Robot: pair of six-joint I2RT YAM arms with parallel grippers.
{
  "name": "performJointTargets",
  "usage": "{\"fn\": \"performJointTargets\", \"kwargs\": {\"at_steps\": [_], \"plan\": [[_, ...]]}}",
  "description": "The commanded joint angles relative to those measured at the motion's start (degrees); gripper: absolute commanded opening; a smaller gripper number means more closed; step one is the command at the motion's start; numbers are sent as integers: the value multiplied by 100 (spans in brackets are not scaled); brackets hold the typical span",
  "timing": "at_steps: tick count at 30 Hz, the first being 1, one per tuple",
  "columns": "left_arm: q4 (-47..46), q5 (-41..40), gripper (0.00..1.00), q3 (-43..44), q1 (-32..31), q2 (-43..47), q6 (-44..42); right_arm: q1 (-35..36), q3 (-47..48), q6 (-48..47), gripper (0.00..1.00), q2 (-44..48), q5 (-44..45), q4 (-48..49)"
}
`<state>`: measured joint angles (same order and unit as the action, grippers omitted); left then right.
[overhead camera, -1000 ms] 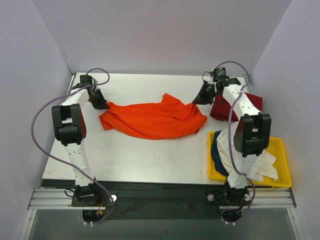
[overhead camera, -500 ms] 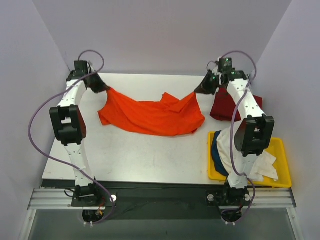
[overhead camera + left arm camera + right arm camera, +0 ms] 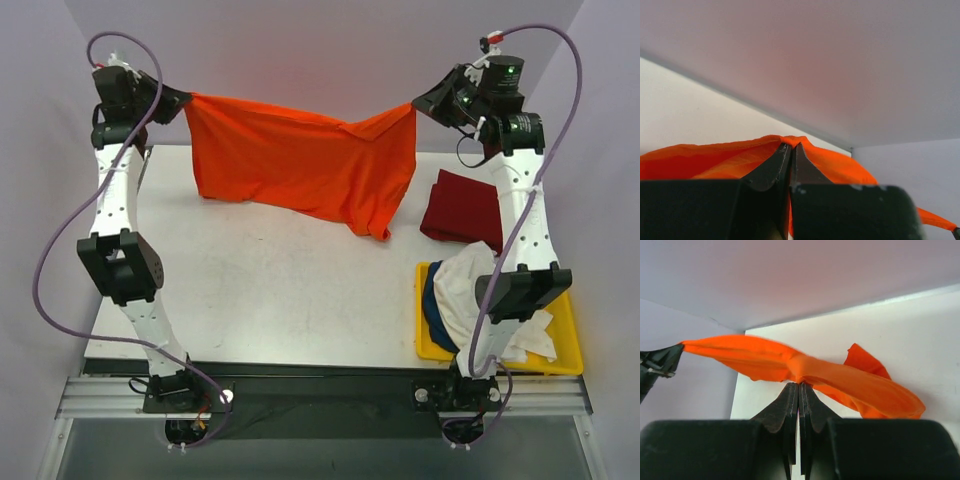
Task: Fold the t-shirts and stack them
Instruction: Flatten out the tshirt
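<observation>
The left gripper point(image 3: 178, 97) and right gripper point(image 3: 420, 103) are each clamped shut on an upper corner of the orange t-shirt point(image 3: 300, 160). It hangs stretched between them, its lower part still on the table point(image 3: 280, 290), probably to spread it flat before folding.

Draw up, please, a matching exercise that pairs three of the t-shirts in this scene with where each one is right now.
Things:
1. orange t-shirt
2. dark red t-shirt
3. white t-shirt

Places:
A. heaped in the yellow bin
B. hanging between the left claw and the right claw, both shut on it
C. lying on the table, just beyond the bin

Pairs: 1-B, 2-C, 3-A
</observation>
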<state>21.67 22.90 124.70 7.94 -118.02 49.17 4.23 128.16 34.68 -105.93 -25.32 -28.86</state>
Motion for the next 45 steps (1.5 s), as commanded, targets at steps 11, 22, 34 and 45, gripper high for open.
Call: {"fn": "performJointTargets", "kwargs": {"at_steps": [11,22,34,45], "plan": [[-1631,-408,0,-1930,866,3450,76,-54,-924,-848,0,2690,1037,1875],[-1112,626,0,-2249,1086,3192,-92,-63,-837,-708,0,1937,890,2087],[-533,1806,0,-1625,937,1475,-153,-19,-168,-532,0,-95,141,1462],[-918,1342,0,-1825,998,2553,250,174,-203,-751,0,941,335,1567]]}}
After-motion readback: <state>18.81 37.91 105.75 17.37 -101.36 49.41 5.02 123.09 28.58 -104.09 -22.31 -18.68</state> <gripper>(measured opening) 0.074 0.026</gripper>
